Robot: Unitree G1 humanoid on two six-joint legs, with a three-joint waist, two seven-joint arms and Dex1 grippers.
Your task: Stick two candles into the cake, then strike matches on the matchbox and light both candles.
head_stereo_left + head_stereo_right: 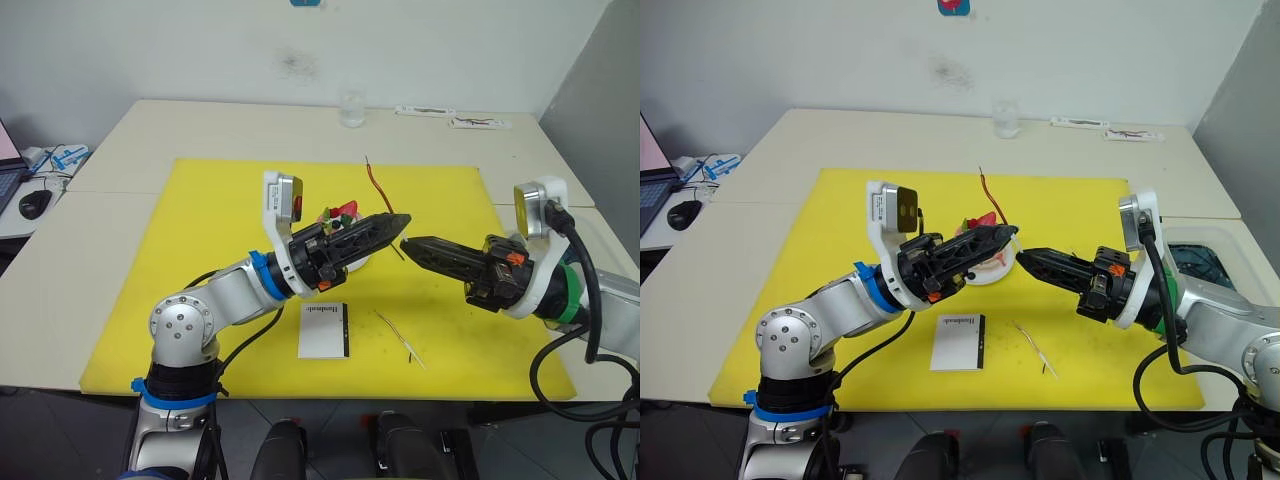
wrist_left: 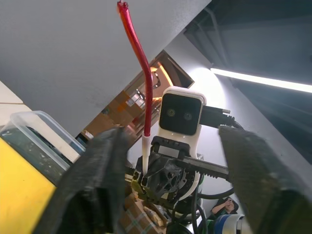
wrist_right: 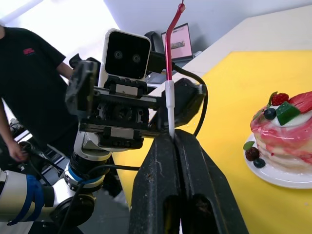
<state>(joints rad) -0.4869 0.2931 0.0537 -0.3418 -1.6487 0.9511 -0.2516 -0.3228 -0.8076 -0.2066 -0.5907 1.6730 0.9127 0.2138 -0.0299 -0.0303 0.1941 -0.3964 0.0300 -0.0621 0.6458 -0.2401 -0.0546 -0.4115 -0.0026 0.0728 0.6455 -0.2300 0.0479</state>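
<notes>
From the head, a yellow mat (image 1: pixel 200 300) covers the near middle of the pale worktop (image 1: pixel 200 125); the two arms meet tip to tip above its centre; the left gripper (image 1: pixel 398 221) points right with the cake (image 1: pixel 990 262) on its white plate just behind and under it; the right gripper (image 1: pixel 408 245) points left, its fingers pressed together on the white end of the red candle (image 1: pixel 378 186), which rises from the tips and leans toward the far side; the matchbox (image 1: pixel 324 330) lies flat near the front edge of the mat; the golden-brown candle (image 1: pixel 400 339) lies on the mat just right of it, apart from it; a clear glass (image 1: pixel 351 108) stands at the far side of the worktop. In the left wrist view the left gripper's fingers (image 2: pixel 97 180) are spread wide, with the red candle standing upright between them, touching neither, and the right gripper's camera housing behind it. In the right wrist view the right gripper's fingers (image 3: pixel 161 180) are closed tight, pinching the candle's white end; the cake sits on the mat to one side; a person in a black shirt (image 3: pixel 29 87) stands beyond the left arm.
</notes>
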